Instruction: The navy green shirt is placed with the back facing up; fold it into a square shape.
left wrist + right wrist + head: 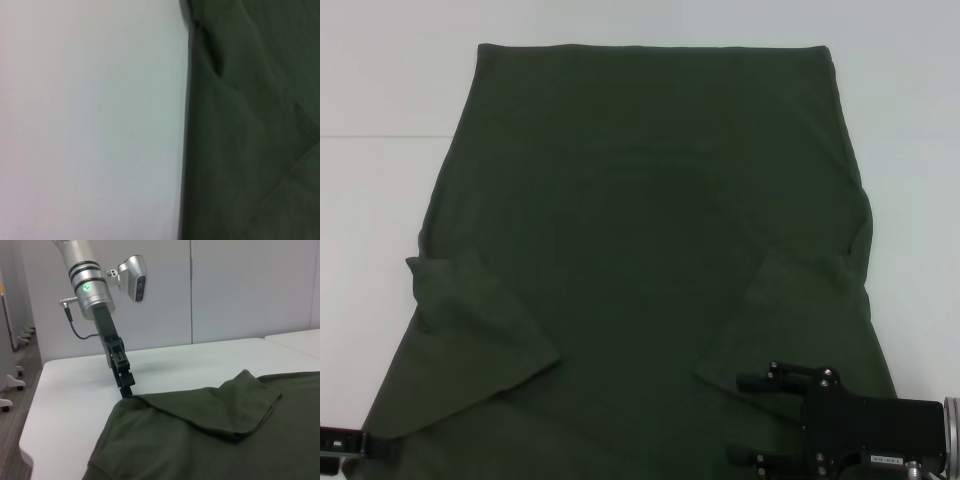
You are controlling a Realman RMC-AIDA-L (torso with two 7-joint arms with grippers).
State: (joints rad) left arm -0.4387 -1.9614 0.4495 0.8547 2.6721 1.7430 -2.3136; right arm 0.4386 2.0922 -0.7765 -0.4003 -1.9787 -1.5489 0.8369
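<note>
The navy green shirt (650, 230) lies spread flat on the white table (380, 200), plain side up, with both sleeves folded inward over the body. My left gripper (368, 446) is at the shirt's near left corner. The right wrist view shows the left gripper (127, 390) with its jaws open at the shirt's edge (150, 402) at table height. My right gripper (745, 420) hovers over the shirt's near right part with its jaws wide apart and nothing between them. The left wrist view shows only the shirt's side edge (192, 150) against the table.
White table (75, 385) shows on both sides of the shirt and beyond its far hem. In the right wrist view a second white table (300, 337) stands behind, and the table's edge (30, 430) drops to the floor beside the left arm.
</note>
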